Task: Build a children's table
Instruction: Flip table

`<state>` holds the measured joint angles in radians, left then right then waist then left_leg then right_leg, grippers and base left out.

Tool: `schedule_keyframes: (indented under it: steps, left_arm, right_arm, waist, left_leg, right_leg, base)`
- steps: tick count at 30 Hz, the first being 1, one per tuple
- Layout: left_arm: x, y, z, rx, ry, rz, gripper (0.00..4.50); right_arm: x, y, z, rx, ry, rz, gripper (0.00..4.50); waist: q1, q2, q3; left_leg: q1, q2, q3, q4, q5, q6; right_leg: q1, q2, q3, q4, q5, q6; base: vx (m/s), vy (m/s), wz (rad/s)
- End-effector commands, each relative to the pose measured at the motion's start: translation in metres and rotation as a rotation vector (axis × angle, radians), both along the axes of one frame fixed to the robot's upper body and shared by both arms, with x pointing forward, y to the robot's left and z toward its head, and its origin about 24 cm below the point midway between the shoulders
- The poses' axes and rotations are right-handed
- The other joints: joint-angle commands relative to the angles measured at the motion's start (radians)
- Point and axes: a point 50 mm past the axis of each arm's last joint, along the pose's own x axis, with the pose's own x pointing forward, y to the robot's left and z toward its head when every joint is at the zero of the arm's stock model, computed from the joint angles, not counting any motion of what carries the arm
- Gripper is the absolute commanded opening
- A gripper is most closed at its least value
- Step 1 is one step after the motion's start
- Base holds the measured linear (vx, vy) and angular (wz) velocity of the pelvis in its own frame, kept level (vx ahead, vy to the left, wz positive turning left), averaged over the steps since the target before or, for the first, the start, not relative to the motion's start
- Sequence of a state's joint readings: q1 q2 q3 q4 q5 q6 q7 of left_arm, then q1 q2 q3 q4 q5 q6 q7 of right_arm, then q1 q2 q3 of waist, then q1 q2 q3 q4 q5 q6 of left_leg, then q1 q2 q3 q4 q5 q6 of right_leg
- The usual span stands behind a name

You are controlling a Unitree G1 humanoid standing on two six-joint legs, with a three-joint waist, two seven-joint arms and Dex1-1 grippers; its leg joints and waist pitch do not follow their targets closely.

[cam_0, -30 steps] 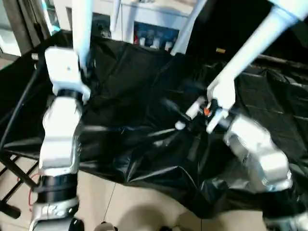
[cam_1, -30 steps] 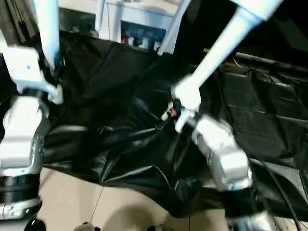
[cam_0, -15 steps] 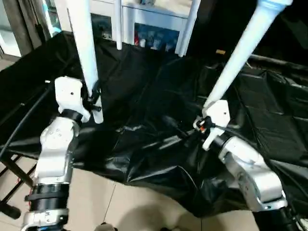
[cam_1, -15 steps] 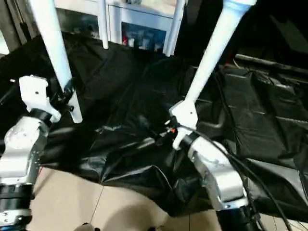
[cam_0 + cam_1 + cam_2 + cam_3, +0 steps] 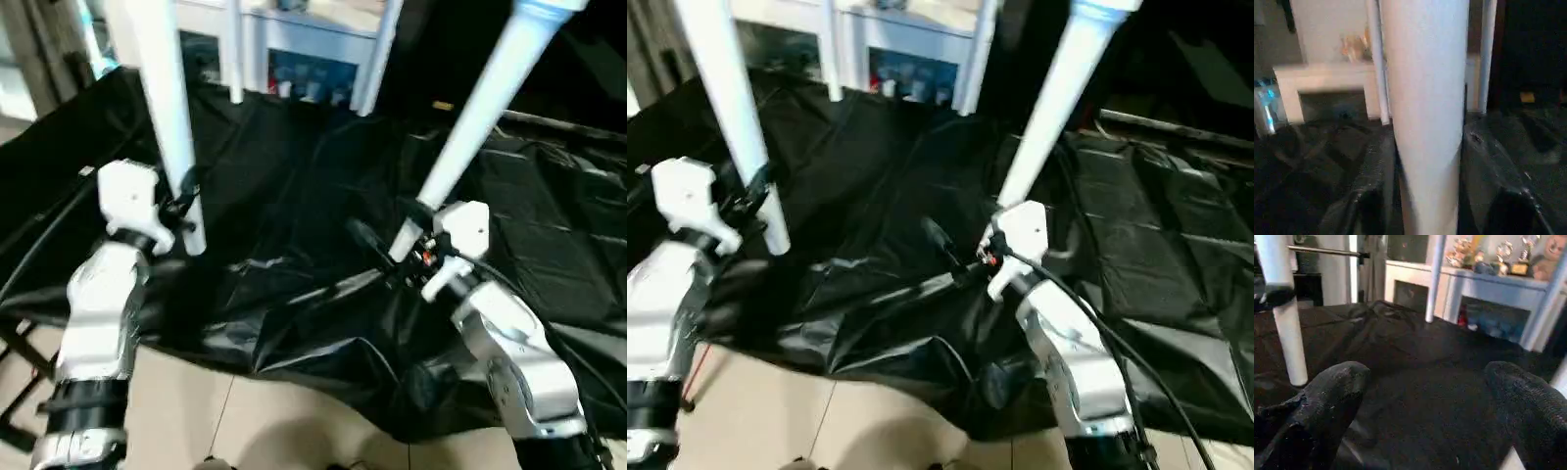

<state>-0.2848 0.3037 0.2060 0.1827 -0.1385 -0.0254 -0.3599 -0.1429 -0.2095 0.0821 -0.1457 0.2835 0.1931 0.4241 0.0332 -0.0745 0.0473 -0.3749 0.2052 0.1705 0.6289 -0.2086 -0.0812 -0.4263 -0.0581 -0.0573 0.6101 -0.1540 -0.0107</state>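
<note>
Four white legs of the children's table rise out of the top of the picture; the tabletop is out of view. My left gripper is shut on the front left leg just above its lower end, which sits by the black sheet. The left wrist view has that leg close up at its centre. The front right leg slants down to my right gripper, which is open beside the leg's lower end. In the right wrist view its fingers stand wide apart with only black sheet between them.
A crumpled black plastic sheet covers the work area and hangs over pale floor tiles. The two rear legs stand before a white cabinet. A black cable runs along my right forearm.
The view has shifted. My left gripper keeps its hold low on the left leg. My right wrist has turned at the foot of the right leg, its fingers still open.
</note>
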Motion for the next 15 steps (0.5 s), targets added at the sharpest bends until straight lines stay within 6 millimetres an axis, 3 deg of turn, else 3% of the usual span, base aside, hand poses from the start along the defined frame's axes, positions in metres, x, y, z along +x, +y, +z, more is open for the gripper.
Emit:
schedule_keyframes:
  steps: [1,3,6,7,9,11,14,15]
  left_arm:
    - [-0.013,0.002,-0.013,-0.058,0.054,-0.011,2.59]
    - [-0.023,0.01,-0.016,-0.079,0.056,0.012,2.73]
    - [-0.032,0.014,-0.017,-0.091,0.056,0.016,2.92]
    - [-0.037,0.014,-0.015,-0.113,0.047,0.006,3.13]
    - [-0.04,0.013,-0.015,-0.13,0.044,-0.012,3.27]
    - [-0.049,0.008,-0.015,-0.15,0.058,-0.077,3.48]
    - [-0.06,-0.002,-0.02,-0.15,0.115,-0.179,3.61]
    - [-0.075,-0.015,-0.027,-0.14,0.199,-0.307,3.72]
  right_arm:
    - [-0.005,-0.006,0.003,0.023,-0.013,-0.007,4.5]
    - [-0.008,-0.006,0.001,0.039,-0.013,-0.012,4.5]
    - [-0.01,-0.008,-0.001,0.049,-0.011,-0.025,4.5]
    - [-0.009,-0.009,-0.002,0.049,-0.01,-0.037,4.5]
    - [-0.008,-0.01,-0.002,0.048,-0.011,-0.045,4.5]
    - [-0.006,-0.012,0.0,0.048,-0.021,-0.064,4.5]
    - [-0.004,-0.015,0.001,0.035,-0.026,-0.076,4.5]
    - [0.001,-0.023,0.001,0.014,-0.033,-0.128,4.5]
  waist:
    - [-0.003,0.024,-0.054]
    - [-0.004,0.027,-0.055]
    - [-0.003,0.025,-0.052]
    - [-0.002,0.02,-0.049]
    - [-0.001,0.024,-0.045]
    - [-0.004,0.017,-0.042]
    - [-0.006,0.02,-0.041]
    - [-0.007,0.014,-0.041]
  left_leg:
    - [0.006,0.023,-0.011,-0.099,-0.311,-0.024]
    - [0.009,0.023,-0.01,-0.098,-0.314,-0.015]
    - [0.013,0.023,-0.008,-0.098,-0.32,-0.004]
    - [0.014,0.025,-0.009,-0.102,-0.333,-0.004]
    - [0.015,0.026,-0.011,-0.104,-0.355,-0.01]
    - [0.014,0.025,-0.013,-0.106,-0.379,-0.014]
    - [0.018,0.024,-0.015,-0.105,-0.402,-0.022]
    - [0.013,0.025,-0.018,-0.107,-0.397,-0.023]
  right_leg:
    - [0.048,-0.065,0.045,-0.081,-0.363,-0.096]
    - [0.043,-0.065,0.047,-0.086,-0.384,-0.095]
    - [0.037,-0.06,0.045,-0.093,-0.414,-0.083]
    - [0.035,-0.059,0.042,-0.096,-0.432,-0.079]
    - [0.032,-0.06,0.041,-0.097,-0.461,-0.073]
    - [0.031,-0.06,0.039,-0.102,-0.51,-0.054]
    - [0.027,-0.061,0.04,-0.104,-0.552,-0.033]
    - [0.029,-0.064,0.041,-0.101,-0.559,-0.029]
  base:
    - [0.0,0.0,0.0]
    - [0.0,0.0,0.0]
    - [0.0,0.0,0.0]
    - [0.0,0.0,0.0]
    - [0.0,0.0,0.0]
    - [0.0,0.0,0.0]
    - [0.0,0.0,0.0]
    - [0.0,0.0,0.0]
